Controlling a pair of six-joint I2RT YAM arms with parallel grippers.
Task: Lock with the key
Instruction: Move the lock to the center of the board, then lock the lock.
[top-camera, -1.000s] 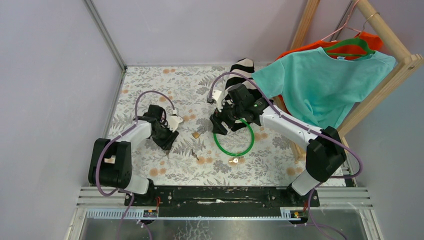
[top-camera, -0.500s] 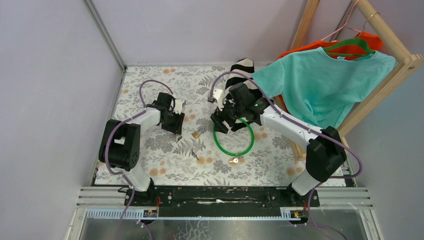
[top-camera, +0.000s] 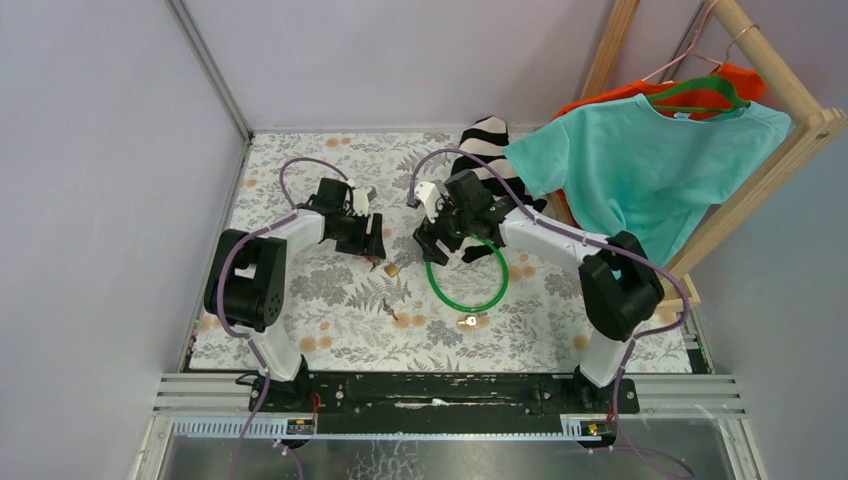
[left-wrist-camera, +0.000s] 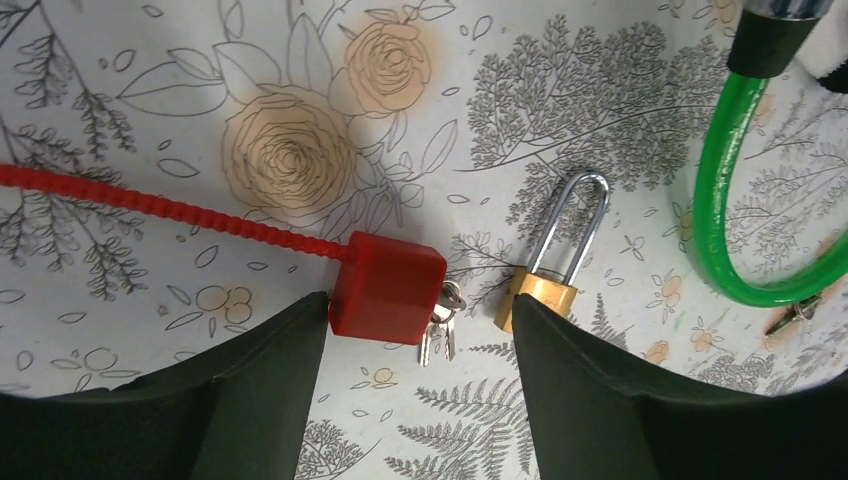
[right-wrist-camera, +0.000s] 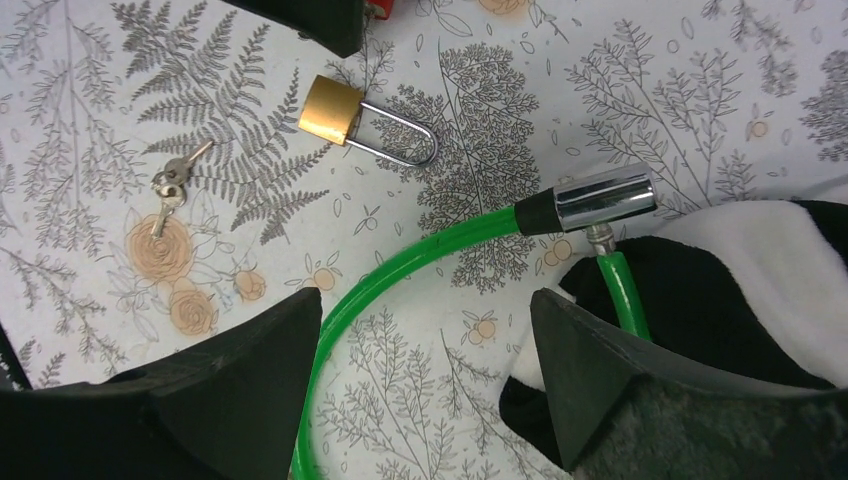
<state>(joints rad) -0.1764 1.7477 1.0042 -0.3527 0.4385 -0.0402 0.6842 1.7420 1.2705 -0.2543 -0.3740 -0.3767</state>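
A small brass padlock (left-wrist-camera: 540, 297) with a long steel shackle lies on the floral mat, also seen as the padlock (top-camera: 393, 269) from above. Left of it sits a red block lock (left-wrist-camera: 388, 288) on a red ribbed cable, with a pair of small keys (left-wrist-camera: 440, 328) at its edge. My left gripper (left-wrist-camera: 420, 310) hangs open just over the red lock and those keys, holding nothing. My right gripper (right-wrist-camera: 425, 300) is open above the green cable lock (right-wrist-camera: 400, 268), near its chrome head (right-wrist-camera: 605, 198). Another key bunch (right-wrist-camera: 168, 187) lies loose on the mat.
A black-and-white striped cloth (top-camera: 490, 140) lies behind the right gripper. A teal shirt (top-camera: 640, 165) hangs on a wooden rack (top-camera: 770, 60) at the right. One more small key (top-camera: 468, 321) lies near the green ring's front. Grey walls close the left and back.
My left arm has swung from the near left of the mat to the brass padlock, and its jaws stand wider. The right gripper has dropped slightly lower over the green cable.
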